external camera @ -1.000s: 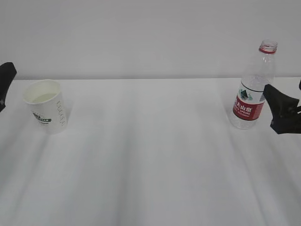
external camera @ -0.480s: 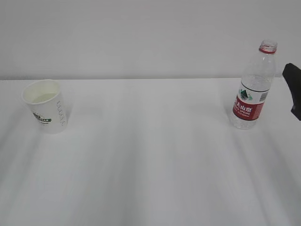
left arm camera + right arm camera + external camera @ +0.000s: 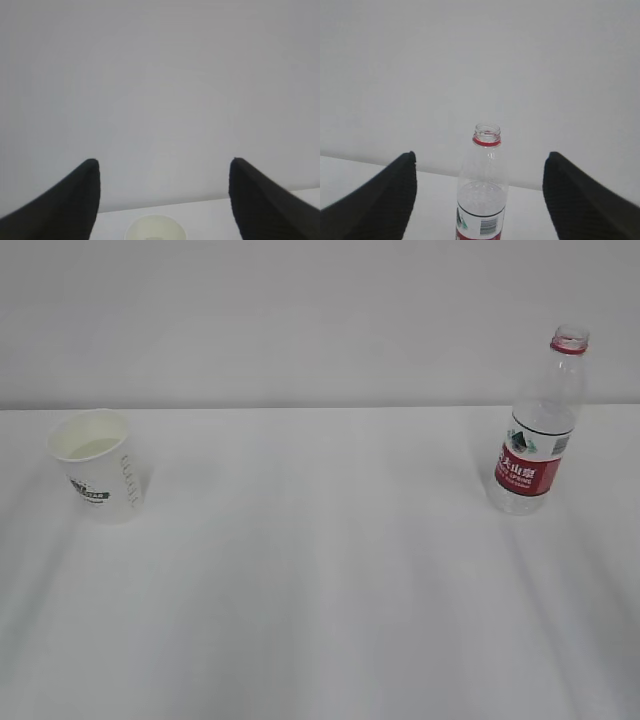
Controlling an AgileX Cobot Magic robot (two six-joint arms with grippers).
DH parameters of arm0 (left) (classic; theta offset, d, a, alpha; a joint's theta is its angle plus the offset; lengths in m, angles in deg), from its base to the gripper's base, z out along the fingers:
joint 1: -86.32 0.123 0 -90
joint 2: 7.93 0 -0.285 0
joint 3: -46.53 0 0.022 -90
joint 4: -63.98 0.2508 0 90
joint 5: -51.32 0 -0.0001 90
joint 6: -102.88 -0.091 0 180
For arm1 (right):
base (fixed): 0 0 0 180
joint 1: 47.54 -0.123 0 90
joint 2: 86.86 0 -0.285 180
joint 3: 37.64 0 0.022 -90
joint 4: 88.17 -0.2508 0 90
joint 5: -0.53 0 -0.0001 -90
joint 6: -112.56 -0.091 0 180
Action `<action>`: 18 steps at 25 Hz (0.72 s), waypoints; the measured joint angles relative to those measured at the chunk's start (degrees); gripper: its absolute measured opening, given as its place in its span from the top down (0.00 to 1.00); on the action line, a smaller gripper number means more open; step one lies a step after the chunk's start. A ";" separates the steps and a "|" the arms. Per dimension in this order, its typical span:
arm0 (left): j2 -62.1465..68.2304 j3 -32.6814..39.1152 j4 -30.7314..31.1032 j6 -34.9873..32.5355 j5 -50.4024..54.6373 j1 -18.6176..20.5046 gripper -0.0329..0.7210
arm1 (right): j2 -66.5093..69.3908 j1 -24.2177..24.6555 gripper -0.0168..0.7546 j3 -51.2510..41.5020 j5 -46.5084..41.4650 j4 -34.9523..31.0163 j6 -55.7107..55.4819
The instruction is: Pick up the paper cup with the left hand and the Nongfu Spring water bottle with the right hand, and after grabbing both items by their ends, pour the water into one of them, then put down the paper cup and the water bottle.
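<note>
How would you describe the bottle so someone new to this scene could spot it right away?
Start with the white table that fills the exterior view, then look to its far right, near the back edge. There the bottle stands upright: tall, clear plastic, uncapped, with a red label. The only other thing, a short white cup, sits at the far left.

A plain white surface [image 3: 320, 580] carries two things, set well apart. The paper cup [image 3: 98, 466] stands upright near the left edge, mouth open, its dark green logo facing forward. The Nongfu Spring water bottle [image 3: 538, 425] stands upright on the right side, uncapped, its red label facing forward. Both rest directly on the white top.
</note>
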 joint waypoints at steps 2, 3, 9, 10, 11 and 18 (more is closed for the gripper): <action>-3.20 -1.45 0.00 0.00 5.73 0.00 0.18 | -3.47 0.00 0.21 0.00 -4.36 0.00 -0.36; -4.68 -2.40 0.00 0.00 8.91 0.00 0.18 | -5.41 0.00 0.21 0.00 -6.64 0.00 -0.50; -10.43 -7.70 0.00 0.00 23.86 0.00 0.18 | -16.56 0.00 0.21 -0.19 -18.54 0.00 -0.63; -11.14 -8.77 0.00 0.00 26.47 0.00 0.18 | -18.62 0.00 0.21 -0.19 -21.08 -0.04 -0.63; -11.78 -9.76 0.00 0.00 28.54 0.00 0.18 | -20.33 0.00 0.21 -0.19 -23.42 -0.04 -0.63; -15.08 -13.94 0.00 0.00 41.82 0.00 0.18 | -32.54 0.00 0.21 0.77 -41.57 -0.04 -0.63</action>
